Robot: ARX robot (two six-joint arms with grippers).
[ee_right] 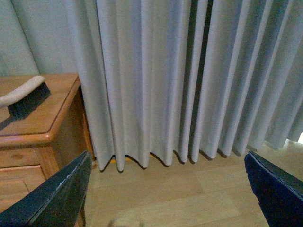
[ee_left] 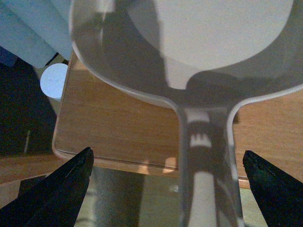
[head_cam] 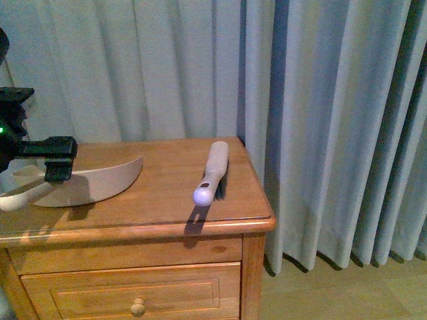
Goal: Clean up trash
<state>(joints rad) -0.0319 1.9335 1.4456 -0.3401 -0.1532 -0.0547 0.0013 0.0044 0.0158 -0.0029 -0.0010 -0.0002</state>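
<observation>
No crumpled white wad of trash shows in any view. The pale dustpan (head_cam: 100,180) lies at the left of the wooden cabinet top (head_cam: 167,200), its handle reaching past the front left edge. My left gripper (head_cam: 53,167) is open above that handle. In the left wrist view the dustpan's handle (ee_left: 204,179) runs between the open gripper (ee_left: 166,153) without touching either finger. The white-handled brush (head_cam: 212,172) lies at the right of the top. My right gripper (ee_right: 166,155) is open and empty above the floor, right of the cabinet, and is out of the front view.
Grey curtains (head_cam: 320,120) hang behind and to the right of the cabinet. A drawer with a knob (head_cam: 137,307) is below the top. The brush's dark bristles (ee_right: 28,101) show near the cabinet's right edge. Wooden floor (ee_right: 189,198) lies beside the cabinet.
</observation>
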